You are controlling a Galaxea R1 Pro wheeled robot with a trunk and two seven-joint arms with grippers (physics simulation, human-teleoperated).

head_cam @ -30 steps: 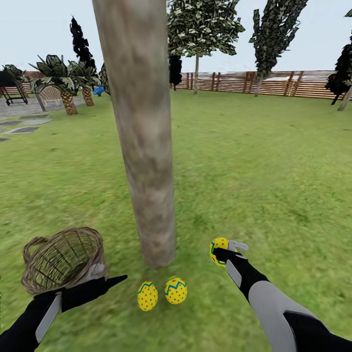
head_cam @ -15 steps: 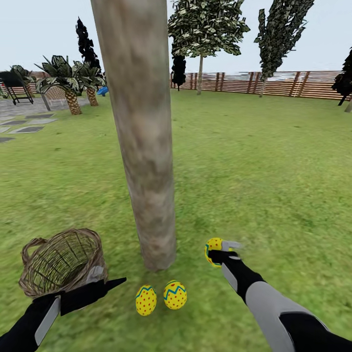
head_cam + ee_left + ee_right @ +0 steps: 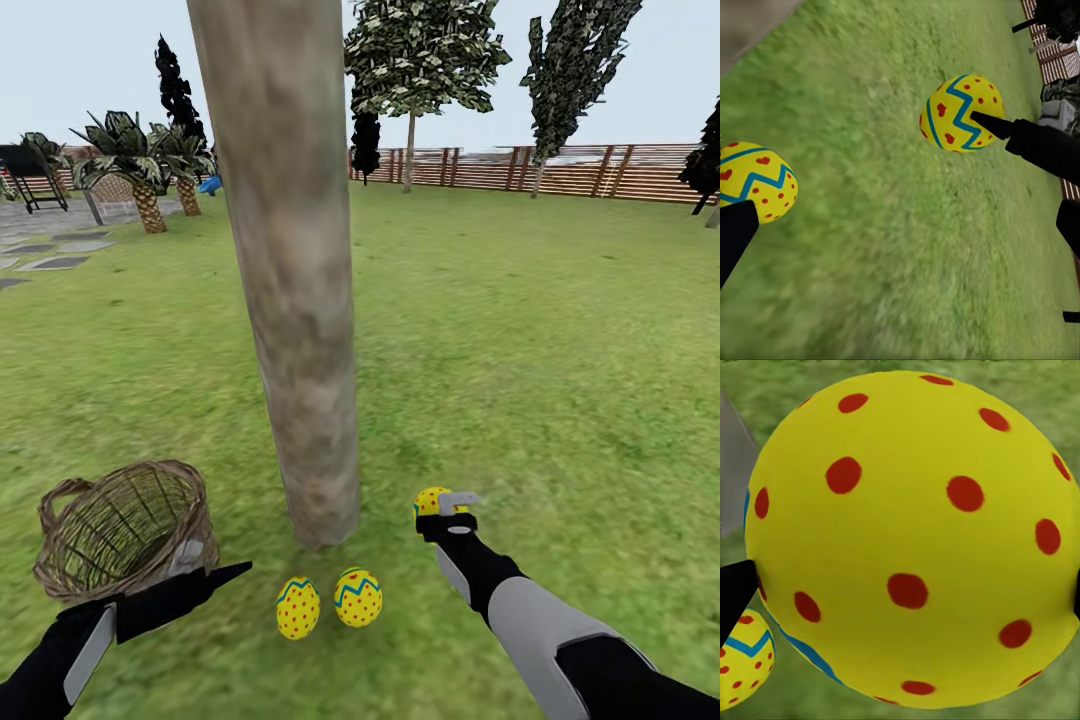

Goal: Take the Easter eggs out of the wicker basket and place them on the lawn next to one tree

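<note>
A thick pale trunk, the tree [image 3: 300, 300], rises from the lawn [image 3: 560, 380] just ahead of me. Two Easter eggs [image 3: 298, 607] [image 3: 358, 597] lie on the grass at its foot; one of them also appears in the left wrist view [image 3: 960, 112] [image 3: 754, 184]. My right gripper [image 3: 447, 512] is shut on the third egg [image 3: 430, 500], just right of the trunk's base. That egg [image 3: 911, 536] looms large in the right wrist view. The wicker basket [image 3: 120, 525] stands left of the tree, with no eggs visible inside. My left gripper [image 3: 215, 568] is open beside its rim, holding nothing.
Short palms [image 3: 140, 170] and grey paving slabs [image 3: 50, 262] lie at the far left. A brown slatted fence [image 3: 560, 170] with thin leafy trees [image 3: 420, 60] runs across the back. Open grass stretches to the right of the trunk.
My right gripper has carried its egg slightly left, closer to the trunk's base. The whole view has shifted a little. The two eggs on the grass have stayed put.
</note>
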